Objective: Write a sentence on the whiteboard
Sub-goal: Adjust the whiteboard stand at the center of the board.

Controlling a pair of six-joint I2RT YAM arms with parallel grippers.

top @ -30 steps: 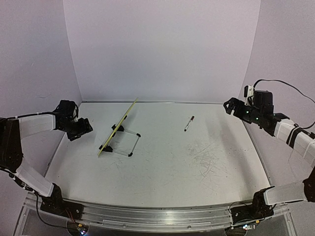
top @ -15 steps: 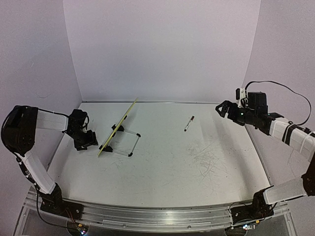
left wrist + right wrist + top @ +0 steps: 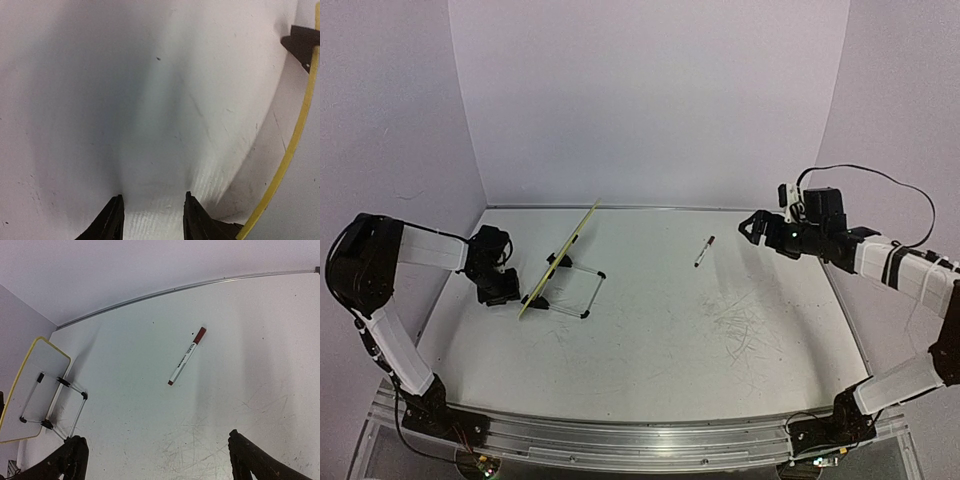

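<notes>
Your left hand [image 3: 152, 199] is down beside the whiteboard [image 3: 561, 257], fingers apart. Your right hand [image 3: 155, 437] hovers, fingers spread wide, above the worktop [image 3: 670, 340] near the marker [image 3: 186, 356].

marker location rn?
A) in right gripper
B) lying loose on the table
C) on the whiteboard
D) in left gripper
B. The marker lies flat on the table, with the open right gripper off to one side of it, the open left gripper empty, and the propped whiteboard standing well apart from it.
</notes>
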